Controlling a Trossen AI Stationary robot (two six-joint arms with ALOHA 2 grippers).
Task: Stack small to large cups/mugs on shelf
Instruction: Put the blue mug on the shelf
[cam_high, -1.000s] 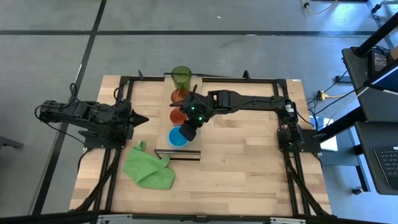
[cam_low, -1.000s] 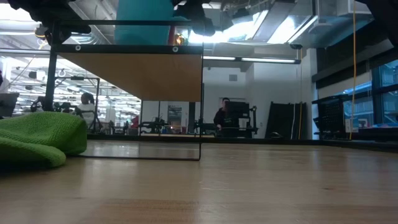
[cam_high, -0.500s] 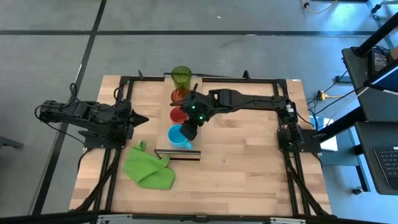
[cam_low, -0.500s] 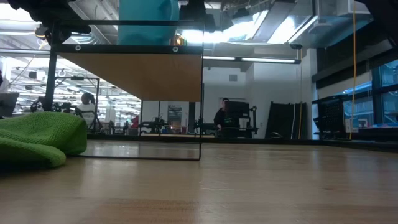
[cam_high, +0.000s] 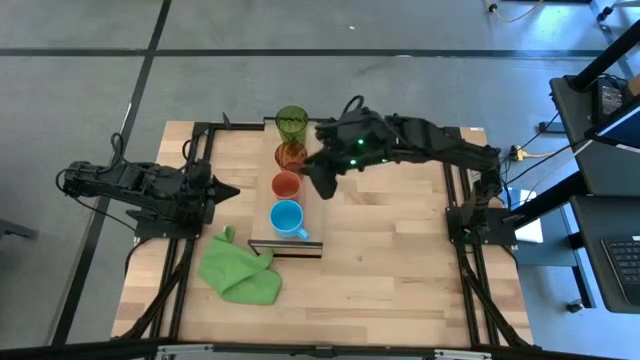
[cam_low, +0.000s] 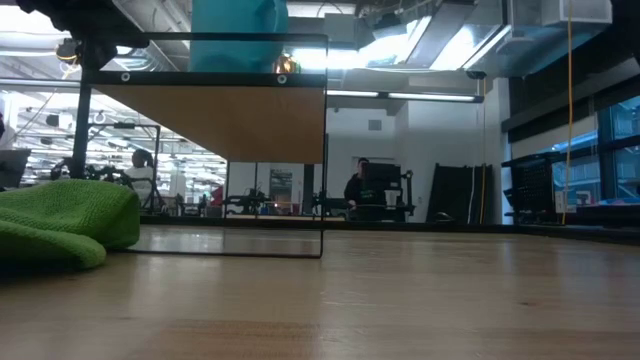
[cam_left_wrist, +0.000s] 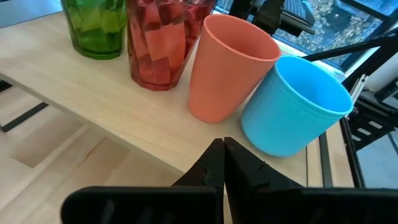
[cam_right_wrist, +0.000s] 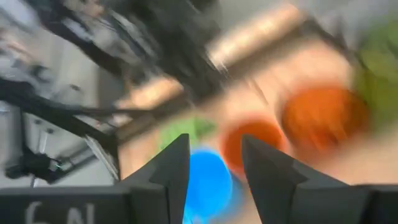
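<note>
While standing in a single row along the shelf (cam_high: 300, 246), all four cups upright, open ends up:
Light-blue mug (cam_high: 286, 217): nearest end of the row, on the shelf just behind its near dark edge; handle at its right.
Small red cup (cam_high: 286, 184): next behind the mug, just beside it.
Red-orange tumbler (cam_high: 290, 155): behind the small red cup, close to it.
Green tumbler (cam_high: 291, 122): far end of the row, at the table's far edge.
Right gripper (cam_high: 322, 180): above the shelf's right side, just right of the small red cup; fingers parted in the right wrist view, holding nothing.
Left gripper (cam_left_wrist: 221, 163): left of the shelf, pointing toward the cups, well apart from them; fingers pressed together, empty.
Green cloth (cam_high: 240, 267): crumpled on the tabletop (cam_high: 400, 270), near-left of the shelf.
Person (cam_low: 355, 188): seen in the room beyond the table, low view.
</note>
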